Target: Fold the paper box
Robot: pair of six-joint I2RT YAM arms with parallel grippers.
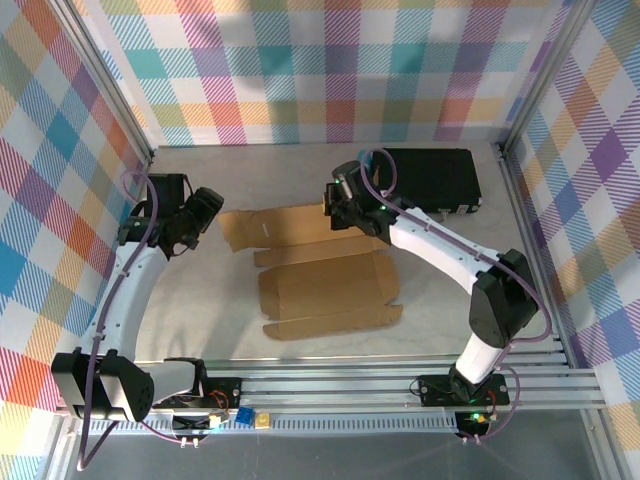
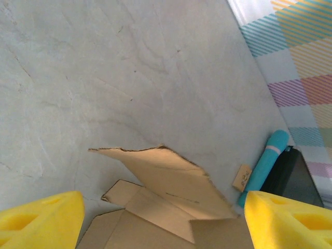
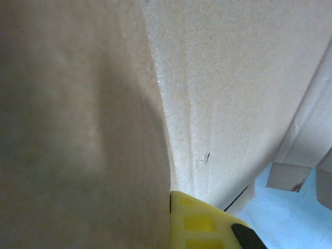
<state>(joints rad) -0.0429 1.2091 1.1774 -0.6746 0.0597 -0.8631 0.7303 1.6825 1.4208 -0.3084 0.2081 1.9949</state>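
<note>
the paper box (image 1: 325, 285) lay mostly flat and unfolded in the middle of the pale tabletop (image 1: 200, 310), its long panels running left to right between the two arms. the left gripper (image 1: 203, 210) hung just beside the left end of the box's far panel. in its wrist view its yellow fingers (image 2: 41, 218) were spread wide, with nothing between them but open air above the cardboard. there the far flap (image 2: 166, 174) stood tilted up off the tabletop.

the right gripper (image 1: 342, 210) was at the right end of that same far panel, with the black case (image 1: 430, 178) just behind it. close up, cardboard lay against one yellow finger (image 3: 199, 223) and hid the other. i could not tell whether the fingers were pinching it.

a teal cylinder (image 2: 265, 165) lay beside the case, and a small tan scrap (image 2: 242, 177) sat next to it.
</note>
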